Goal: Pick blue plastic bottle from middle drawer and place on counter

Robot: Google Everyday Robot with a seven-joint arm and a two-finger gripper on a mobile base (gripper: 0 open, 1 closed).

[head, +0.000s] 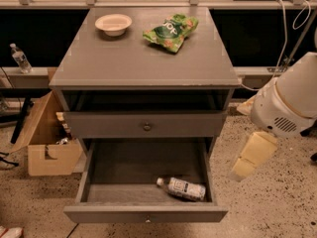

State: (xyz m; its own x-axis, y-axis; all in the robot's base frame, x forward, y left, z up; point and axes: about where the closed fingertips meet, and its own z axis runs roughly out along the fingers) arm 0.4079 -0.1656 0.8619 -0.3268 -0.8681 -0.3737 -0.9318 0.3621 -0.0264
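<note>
While the middle drawer (99, 214) stands pulled fully out at the foot of the grey cabinet, its long grey box holds only one thing, the blue plastic bottle (183, 188), which lies on its side near the front right corner, close to the low front panel. The bottle's white cap points left toward the middle of the drawer and its base lies near the right wall. Its body is clear and small, wrapped in a white label with a dark square on it. The drawer above (198, 125), with a dark round knob, is pushed in, and a dark open gap shows over it under the top. On the counter (124, 63) a pale shallow bowl (113, 24) sits at the back left, nothing visible inside it, and a crumpled green bag (171, 31) lies just right of it, apart from the bowl. An open cardboard box (49, 152) stands on the speckled floor left of the cabinet; its contents cannot be made out. The gripper (252, 155), pale yellow below the arm's white housing (290, 103), hangs to the right of the open drawer, outside it and well apart from the bottle, with nothing in its hold; it is fully open
</note>
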